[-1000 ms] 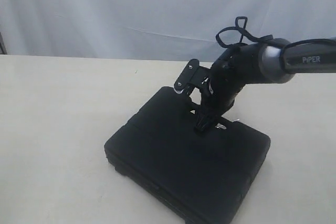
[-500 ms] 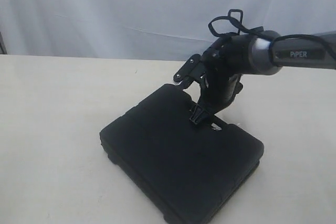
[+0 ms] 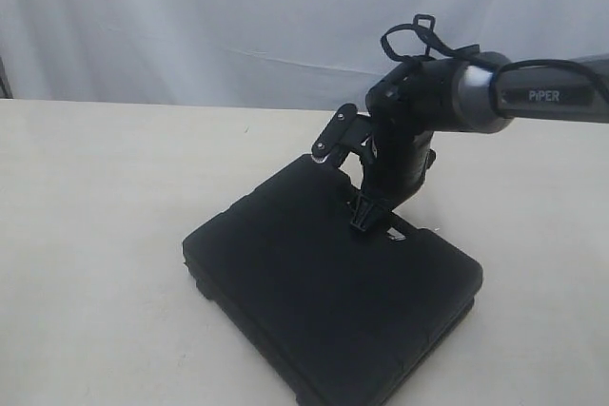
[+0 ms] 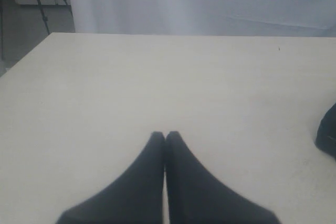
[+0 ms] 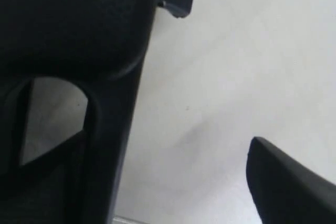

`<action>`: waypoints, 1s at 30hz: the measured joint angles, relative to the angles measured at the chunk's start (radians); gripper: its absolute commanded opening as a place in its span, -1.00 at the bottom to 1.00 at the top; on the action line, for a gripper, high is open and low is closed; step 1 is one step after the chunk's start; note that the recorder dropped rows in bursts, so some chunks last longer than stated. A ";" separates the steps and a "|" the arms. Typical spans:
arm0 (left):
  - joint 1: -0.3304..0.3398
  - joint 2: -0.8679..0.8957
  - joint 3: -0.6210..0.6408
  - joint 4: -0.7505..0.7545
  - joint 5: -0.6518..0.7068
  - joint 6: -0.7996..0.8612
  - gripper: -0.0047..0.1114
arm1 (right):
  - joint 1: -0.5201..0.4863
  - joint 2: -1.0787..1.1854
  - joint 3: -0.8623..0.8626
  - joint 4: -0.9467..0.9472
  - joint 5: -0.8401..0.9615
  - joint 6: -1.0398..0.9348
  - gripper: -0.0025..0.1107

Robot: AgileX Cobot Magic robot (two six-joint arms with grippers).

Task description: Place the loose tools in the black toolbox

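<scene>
The black toolbox (image 3: 324, 301) lies shut and flat on the worktop (image 3: 95, 187), its long axis running far-left to near-right; no loose tools show. The right end effector (image 3: 344, 185) hangs at the box's far handle edge, fingers apart and gripping nothing, so it is clearly the nearer. The left end effector (image 4: 165, 139), fingers pressed together, sits over bare worktop off to the box's side.

The toolbox (image 3: 324, 301) lies on the bench (image 3: 95, 197), toward its near edge and right of its middle. The right end effector (image 3: 350, 175) stands over the toolbox's far edge. The left end effector (image 4: 165, 140) hangs over the bench, apart from the toolbox.
</scene>
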 measured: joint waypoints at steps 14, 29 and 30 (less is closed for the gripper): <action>0.000 0.000 0.000 0.000 0.000 0.000 -0.92 | 0.007 -0.020 0.000 -0.058 0.001 0.052 0.34; 0.000 0.000 0.000 0.000 0.000 0.000 -0.92 | 0.007 -0.037 0.000 -0.132 0.014 0.109 0.80; 0.000 0.000 0.000 0.000 0.000 0.000 -0.92 | 0.007 -0.040 0.000 -0.136 0.014 0.113 0.80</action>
